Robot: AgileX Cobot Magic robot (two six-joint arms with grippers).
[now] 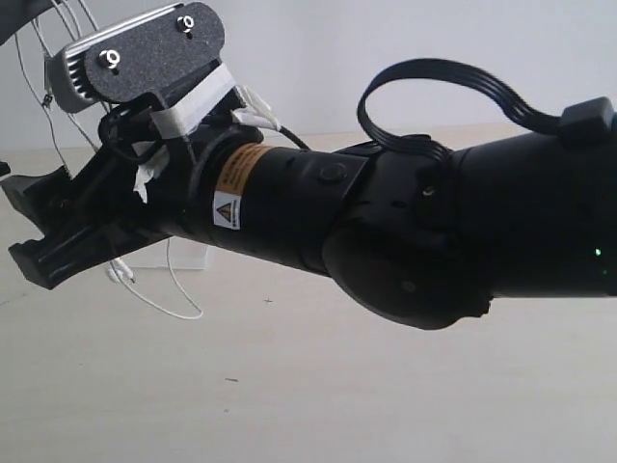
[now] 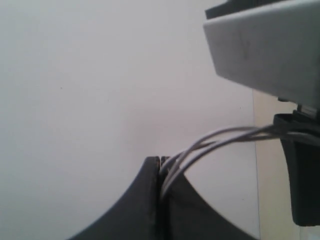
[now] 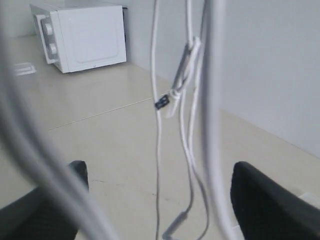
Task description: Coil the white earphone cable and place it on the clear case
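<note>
The left hand (image 2: pixel 161 172) is shut tight on the white earphone cable (image 2: pixel 220 138). In the exterior view's upper left, the strands hang up and down, between the fingers of the open right hand (image 3: pixel 160 175).

The white earphone cable (image 3: pixel 159 150) looks smooth plastic; the table (image 1: pixel 337 386) matt.

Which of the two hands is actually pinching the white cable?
The left hand: its jaws are shut tight on the cable. The right hand gapes open, with strands only hanging loose through the gap.
</note>
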